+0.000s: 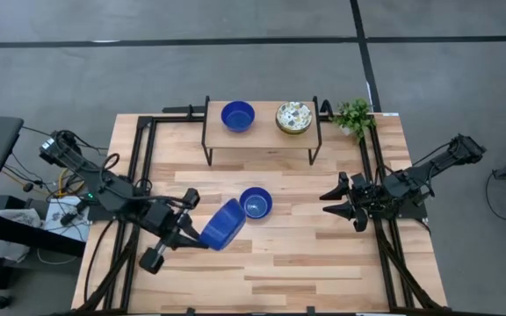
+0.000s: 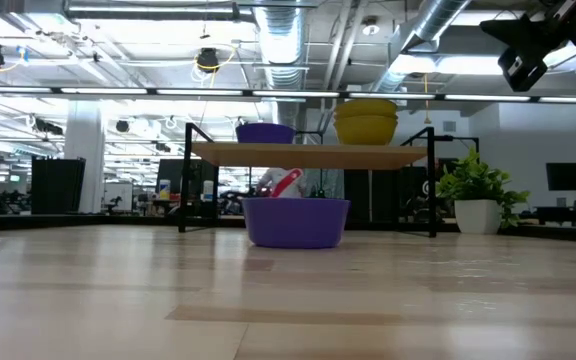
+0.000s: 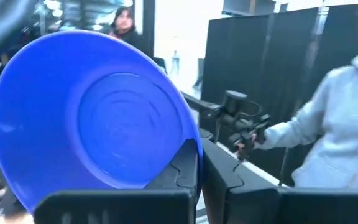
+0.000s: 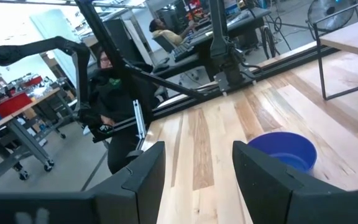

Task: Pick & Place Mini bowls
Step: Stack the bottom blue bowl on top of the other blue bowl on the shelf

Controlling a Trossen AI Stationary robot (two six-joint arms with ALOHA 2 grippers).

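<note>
Lower left of centre in the high view, the left gripper [image 1: 202, 235] pinches a tilted glossy blue mini bowl [image 1: 224, 225] by its rim; right gripper [image 1: 339, 200] spread, empty, at right.

Shelf: your small wooden stand [image 1: 262, 133] sits at the table's [image 1: 306, 272] far edge.
Plant: potted green [image 1: 354, 116], beside its right end.
</note>
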